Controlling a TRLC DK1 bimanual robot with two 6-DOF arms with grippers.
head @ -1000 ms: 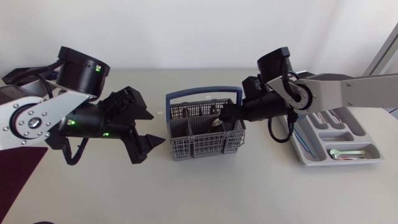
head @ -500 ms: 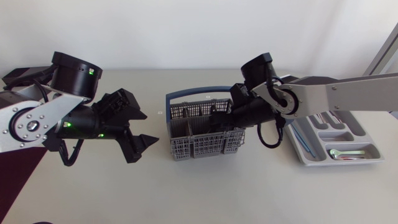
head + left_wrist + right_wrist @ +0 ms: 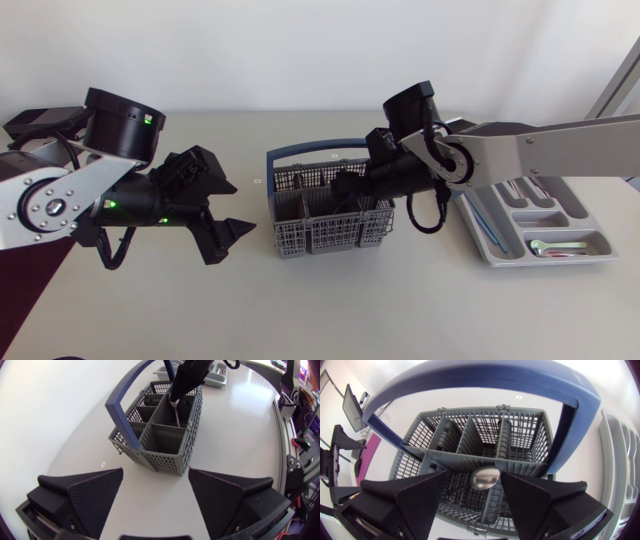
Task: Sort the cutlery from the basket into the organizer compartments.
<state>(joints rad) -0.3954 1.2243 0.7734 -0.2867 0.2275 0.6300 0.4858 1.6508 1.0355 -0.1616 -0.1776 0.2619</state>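
Standing in the basket (image 3: pixel 330 236), one spoon (image 3: pixel 486 478) inside the wide-spread right tool (image 3: pixel 473 476); left tool (image 3: pixel 155 471) wide-spread too.

Pale grey matte counter (image 3: pixel 330 300)
A tiny white square marker (image 3: pixel 257 181) lies left of centre; a second one (image 3: pixel 519 396) sits farther back, near the middle.

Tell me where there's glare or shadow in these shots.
Head view: soft even light, faint shadow beside the basket. Right wrist view: bright glint on the cutlery piece between the fingers of the right hand. Left wrist view: no harsh glare on the table.
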